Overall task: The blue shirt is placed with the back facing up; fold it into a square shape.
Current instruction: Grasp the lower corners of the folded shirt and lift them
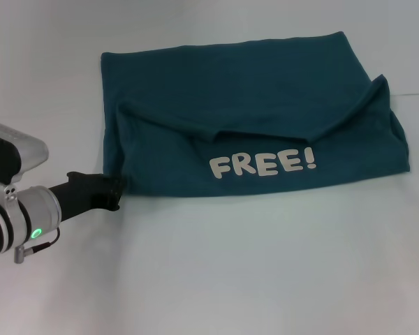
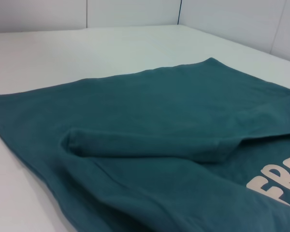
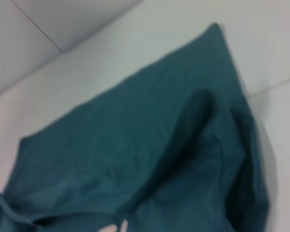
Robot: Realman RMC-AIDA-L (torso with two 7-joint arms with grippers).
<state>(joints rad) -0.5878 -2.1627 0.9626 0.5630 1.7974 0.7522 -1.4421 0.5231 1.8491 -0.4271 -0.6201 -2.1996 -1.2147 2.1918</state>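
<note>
left end effector (image 1: 115, 192) low, extended forward

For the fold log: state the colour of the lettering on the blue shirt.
White "FREE!" lettering on the dark teal-blue shirt; clearest in the head view.

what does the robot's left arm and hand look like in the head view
The left arm is a silver-grey cylinder with black ring seams, a glowing green ring light, a small bolted bracket and a thin dark cable underneath. Its hand is matte black and blocky. Only the black tip of the right hand is in view.
</note>
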